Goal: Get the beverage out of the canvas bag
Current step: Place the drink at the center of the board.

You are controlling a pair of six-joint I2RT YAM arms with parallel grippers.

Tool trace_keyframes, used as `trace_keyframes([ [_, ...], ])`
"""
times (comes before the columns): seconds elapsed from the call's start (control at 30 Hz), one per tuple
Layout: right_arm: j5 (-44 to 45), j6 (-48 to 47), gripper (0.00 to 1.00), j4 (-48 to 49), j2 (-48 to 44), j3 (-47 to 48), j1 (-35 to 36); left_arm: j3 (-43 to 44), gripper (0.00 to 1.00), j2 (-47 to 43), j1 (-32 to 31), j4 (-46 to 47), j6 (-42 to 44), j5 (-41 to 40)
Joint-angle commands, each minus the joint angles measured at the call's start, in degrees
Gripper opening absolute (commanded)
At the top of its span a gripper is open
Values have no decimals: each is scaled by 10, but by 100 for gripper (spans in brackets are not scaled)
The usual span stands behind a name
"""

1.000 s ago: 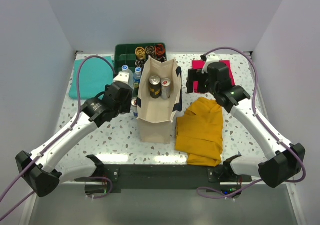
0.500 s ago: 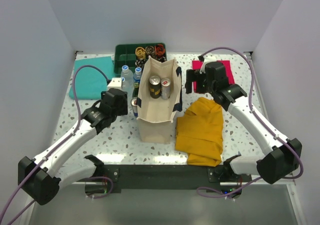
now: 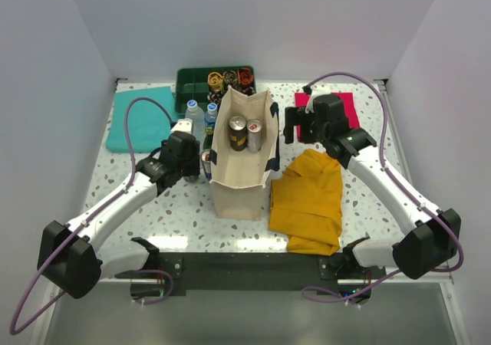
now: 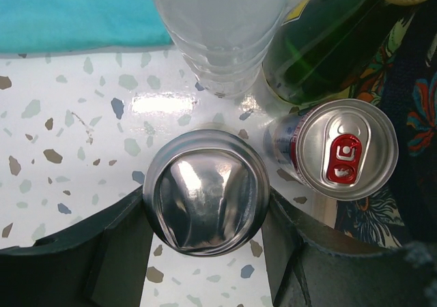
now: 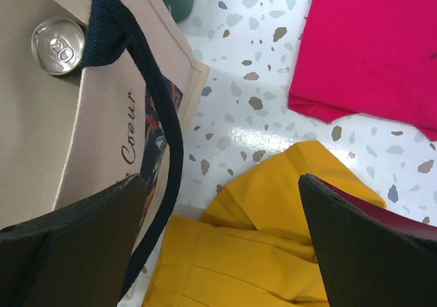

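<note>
Fingers of the left end effector point(image 4: 205, 208) press both sides of a silver can point(image 4: 205, 198) left of the canvas bag point(image 3: 238, 195), which stands on the surface point(image 3: 176, 207) with two cans point(image 3: 237, 132) inside, while the right end effector point(image 5: 220, 184) hangs wide open and empty to the right of the bag.

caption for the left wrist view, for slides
A silver can held in the left claw, beside a red-tabbed can, a clear bottle and a green bottle.
</note>
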Motion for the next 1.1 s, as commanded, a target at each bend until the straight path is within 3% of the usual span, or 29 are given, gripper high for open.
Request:
trace_keyframes([
  [0.0,0,2,98,-5,5,28,-2,20,0,-13,12,63,-9,1],
  [0.57,2,0,98,-9,4,28,-1,1,0,-1,21,91,-12,33],
  [0.73,3,0,98,-11,2,27,-1,-2,16,3,22,88,-13,32],
  [0.87,1,1,98,-11,2,26,-1,0,14,9,22,85,-10,28],
  [0.93,-1,2,98,-9,0,25,-2,3,20,14,21,81,-10,28],
  [0.97,-2,2,98,-11,1,26,-2,2,28,16,21,80,-12,27],
  [1.07,-5,2,98,-10,1,26,-1,-1,31,14,21,80,-12,25],
])
